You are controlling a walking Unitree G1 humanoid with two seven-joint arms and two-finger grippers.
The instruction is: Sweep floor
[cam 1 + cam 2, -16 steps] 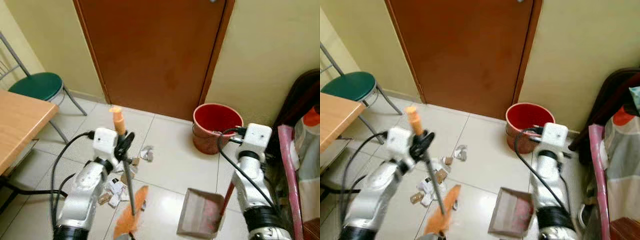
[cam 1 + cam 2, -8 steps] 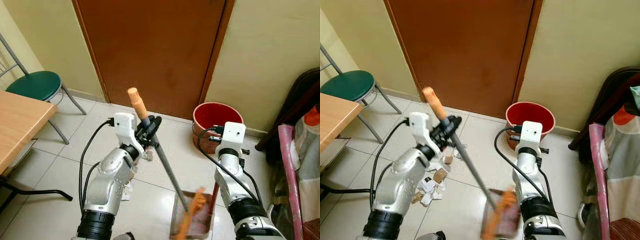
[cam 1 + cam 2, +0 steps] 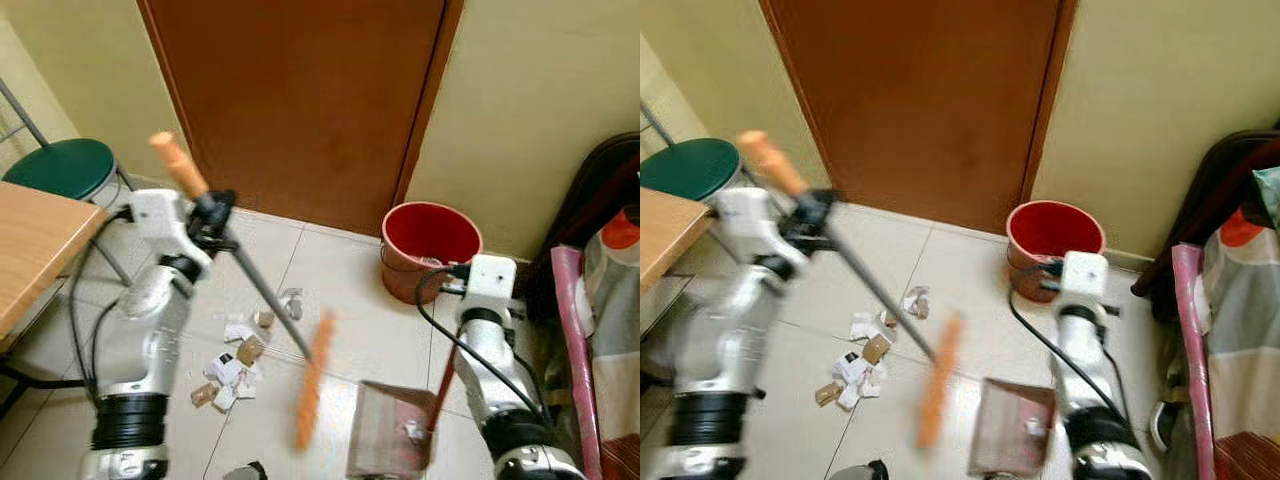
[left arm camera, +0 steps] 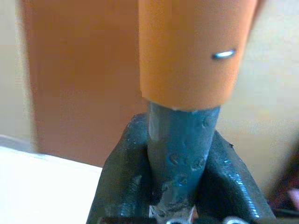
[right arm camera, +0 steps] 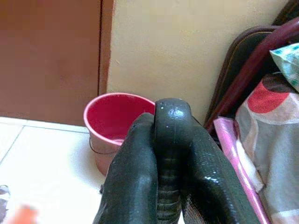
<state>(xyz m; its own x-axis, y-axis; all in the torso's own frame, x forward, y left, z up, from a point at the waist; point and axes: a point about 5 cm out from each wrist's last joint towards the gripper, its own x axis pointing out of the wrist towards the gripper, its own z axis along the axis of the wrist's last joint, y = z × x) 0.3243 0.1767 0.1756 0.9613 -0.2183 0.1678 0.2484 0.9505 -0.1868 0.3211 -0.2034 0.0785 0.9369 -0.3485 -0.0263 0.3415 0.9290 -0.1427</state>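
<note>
Two end effectors clamped: left end effector (image 3: 208, 212) shut on broom (image 3: 262, 303) shaft below orange grip for leverage, right end effector (image 5: 169, 154) shut on dustpan (image 3: 390, 440) handle, pan on floor (image 3: 340, 290) beside scrap pile (image 3: 235, 360).

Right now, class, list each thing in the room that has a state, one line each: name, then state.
Door: shut.
Broom: held by left claw, head blurred.
Dustpan: on the floor, handle held by right claw.
Bucket: upright by the wall.
Paper scraps: scattered on the floor.
</note>
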